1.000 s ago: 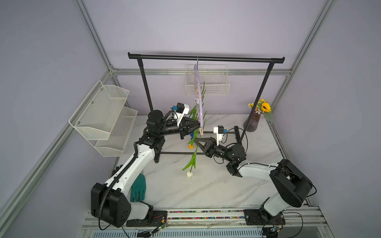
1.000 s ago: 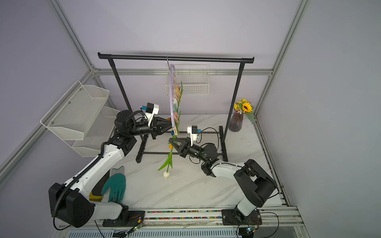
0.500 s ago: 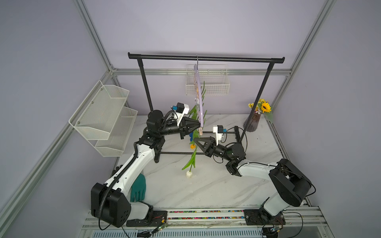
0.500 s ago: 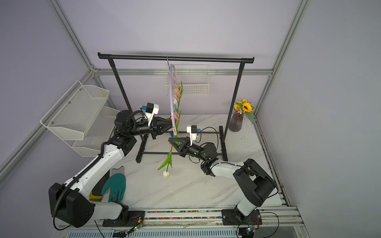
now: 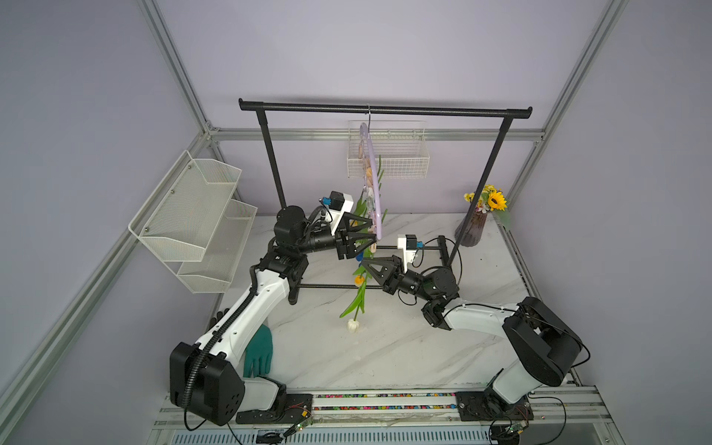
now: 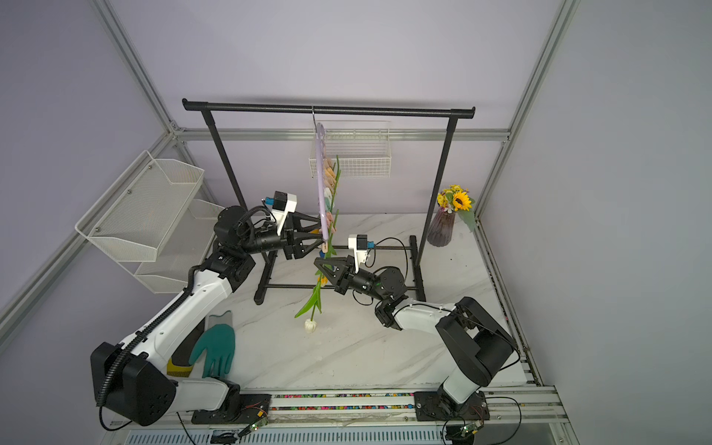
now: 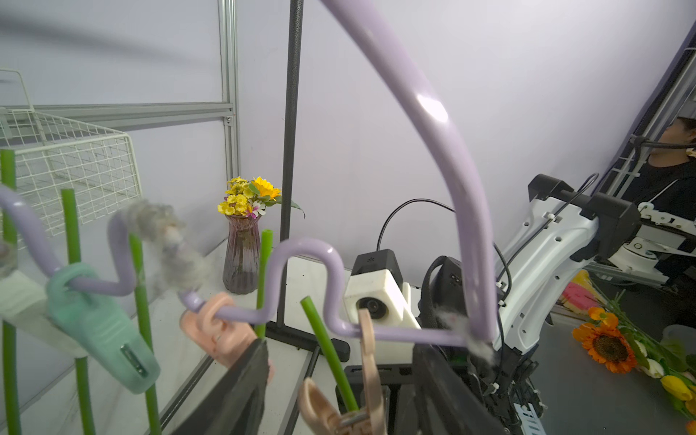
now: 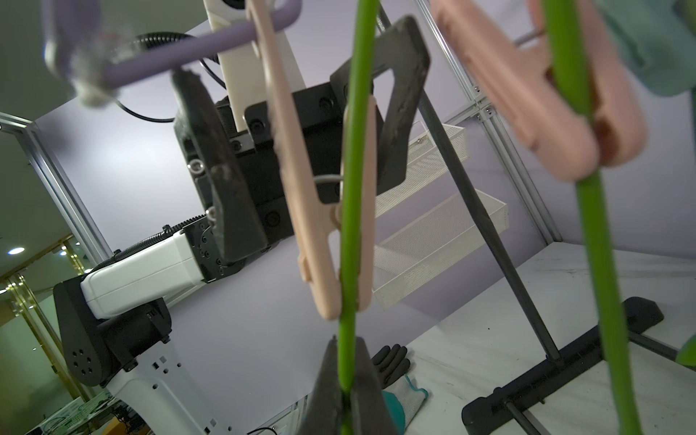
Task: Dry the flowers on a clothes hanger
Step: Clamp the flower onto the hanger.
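The left gripper, fingers apart either side of the peach clothespin at the near end of the lilac clothes hanger, should draw away leftward without knocking the pin, which looks closed on the stem of the cream-white tulip hanging head-down over the bench. The right gripper, fingers clamped on that stem just below the pin, should let go gently, and only once the pin bears the flower.
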Robot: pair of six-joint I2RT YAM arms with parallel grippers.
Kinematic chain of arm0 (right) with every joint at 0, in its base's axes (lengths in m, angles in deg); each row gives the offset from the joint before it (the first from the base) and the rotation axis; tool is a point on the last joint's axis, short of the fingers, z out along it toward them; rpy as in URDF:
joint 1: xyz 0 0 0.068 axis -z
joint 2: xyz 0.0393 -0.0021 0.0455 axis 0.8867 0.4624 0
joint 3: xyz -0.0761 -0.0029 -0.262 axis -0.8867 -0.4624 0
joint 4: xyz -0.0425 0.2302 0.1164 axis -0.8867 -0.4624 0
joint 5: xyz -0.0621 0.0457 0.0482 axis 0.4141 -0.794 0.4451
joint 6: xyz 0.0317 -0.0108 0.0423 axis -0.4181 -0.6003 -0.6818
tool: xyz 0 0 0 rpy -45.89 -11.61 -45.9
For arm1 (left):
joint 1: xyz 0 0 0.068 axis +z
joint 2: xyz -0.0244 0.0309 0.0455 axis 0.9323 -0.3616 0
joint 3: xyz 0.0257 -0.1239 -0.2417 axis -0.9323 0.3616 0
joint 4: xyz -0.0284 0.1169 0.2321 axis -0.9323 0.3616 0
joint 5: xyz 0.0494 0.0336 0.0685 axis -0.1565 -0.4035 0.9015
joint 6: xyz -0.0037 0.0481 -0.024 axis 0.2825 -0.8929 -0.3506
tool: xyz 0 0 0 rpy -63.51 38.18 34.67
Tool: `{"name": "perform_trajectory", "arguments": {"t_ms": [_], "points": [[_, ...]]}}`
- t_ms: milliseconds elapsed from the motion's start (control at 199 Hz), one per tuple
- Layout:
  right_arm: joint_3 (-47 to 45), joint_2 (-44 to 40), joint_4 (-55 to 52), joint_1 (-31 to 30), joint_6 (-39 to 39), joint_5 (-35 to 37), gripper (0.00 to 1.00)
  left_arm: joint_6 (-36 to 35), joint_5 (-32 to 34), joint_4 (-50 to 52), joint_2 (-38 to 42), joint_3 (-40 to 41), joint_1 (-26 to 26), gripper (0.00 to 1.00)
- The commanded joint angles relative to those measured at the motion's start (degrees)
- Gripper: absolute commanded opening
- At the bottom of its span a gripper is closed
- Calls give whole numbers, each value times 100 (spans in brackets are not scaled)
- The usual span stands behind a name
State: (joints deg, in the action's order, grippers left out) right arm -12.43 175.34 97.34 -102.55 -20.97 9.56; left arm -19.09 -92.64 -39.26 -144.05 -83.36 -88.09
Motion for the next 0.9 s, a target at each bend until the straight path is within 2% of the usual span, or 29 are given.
{"name": "perform_trajectory", "arguments": {"t_ms": [0, 116, 397, 764, 900], "points": [[-31, -180, 39, -41, 136, 58, 0, -87, 56, 32, 193, -161, -13, 64], [-62, -213, 45, -42, 186, 71, 0, -119, 76, 89, 203, -161, -12, 63], [-70, -254, 38, -42, 222, 80, 0, -81, 6, 142, 140, -284, -13, 25], [-17, -236, 56, -42, 67, 192, 0, 169, 15, -210, 46, -271, -82, 7], [3, -235, 108, -42, -63, 311, 0, 175, 37, -236, 7, -277, -110, 5]]}}
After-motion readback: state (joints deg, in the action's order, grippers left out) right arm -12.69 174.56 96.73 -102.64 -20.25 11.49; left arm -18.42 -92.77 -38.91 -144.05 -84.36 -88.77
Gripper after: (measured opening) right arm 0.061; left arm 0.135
